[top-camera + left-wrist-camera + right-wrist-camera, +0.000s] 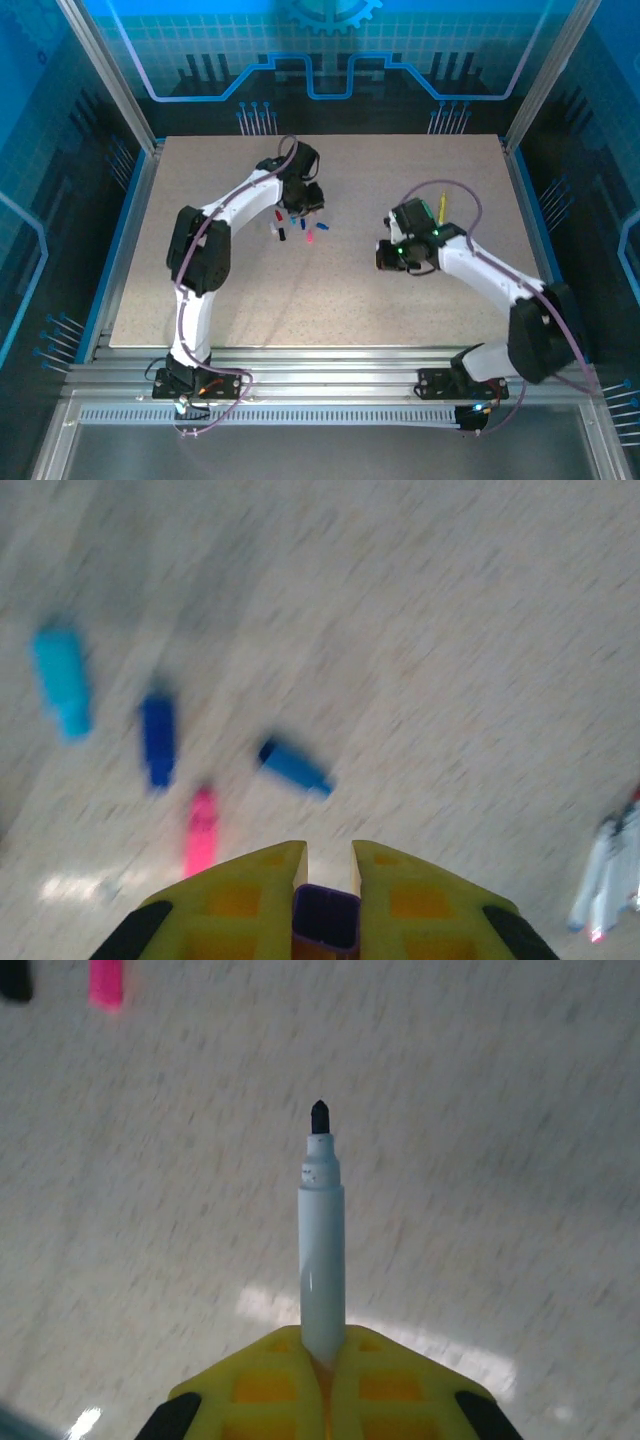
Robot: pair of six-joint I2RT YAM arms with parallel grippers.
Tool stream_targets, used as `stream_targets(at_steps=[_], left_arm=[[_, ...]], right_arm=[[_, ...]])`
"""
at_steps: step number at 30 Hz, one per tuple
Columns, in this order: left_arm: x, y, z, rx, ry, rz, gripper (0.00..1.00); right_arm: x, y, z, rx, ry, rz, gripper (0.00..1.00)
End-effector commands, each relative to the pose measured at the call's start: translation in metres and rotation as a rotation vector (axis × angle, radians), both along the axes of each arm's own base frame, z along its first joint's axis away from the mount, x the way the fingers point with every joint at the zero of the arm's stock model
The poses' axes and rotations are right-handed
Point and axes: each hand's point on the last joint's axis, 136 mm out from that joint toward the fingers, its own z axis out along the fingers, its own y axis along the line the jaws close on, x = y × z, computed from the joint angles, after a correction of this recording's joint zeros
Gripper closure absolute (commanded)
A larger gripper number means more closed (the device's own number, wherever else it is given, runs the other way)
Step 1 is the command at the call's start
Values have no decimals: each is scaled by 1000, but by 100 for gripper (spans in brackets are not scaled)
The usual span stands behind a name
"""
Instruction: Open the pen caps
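Over the speckled matte surface (450,630), clamping the left claw (329,855) on a hollow purple cap (325,920) and the right claw (322,1335) on a slim white pen (322,1250), black tip bared. Probably setting the cap down: lowering close beside the loose blue cap (295,767) and pink cap (201,830) before releasing, guarding against rolling of smooth, rounded plastic.
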Motion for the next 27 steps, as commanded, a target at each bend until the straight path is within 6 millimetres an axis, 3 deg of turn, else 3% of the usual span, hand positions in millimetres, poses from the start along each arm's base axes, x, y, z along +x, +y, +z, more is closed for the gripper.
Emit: stream_targets(at_steps=[1, 6, 12, 19, 27], left_arm=[[-17, 25, 23, 51, -76, -7, 100], [-49, 55, 8, 162, -44, 2, 100], [-72, 73, -15, 238, 13, -3, 100], [-65, 59, -35, 198, 45, -14, 100], [-54, 38, -53, 206, 72, -39, 100]], right_arm=[[29, -29, -12, -192, -10, -5, 100], [56, -38, -35, -282, 37, 2, 100], [68, -44, -57, -332, 84, -19, 100], [72, -49, -77, -370, 126, -36, 100], [66, -56, -81, -374, 133, -59, 97]])
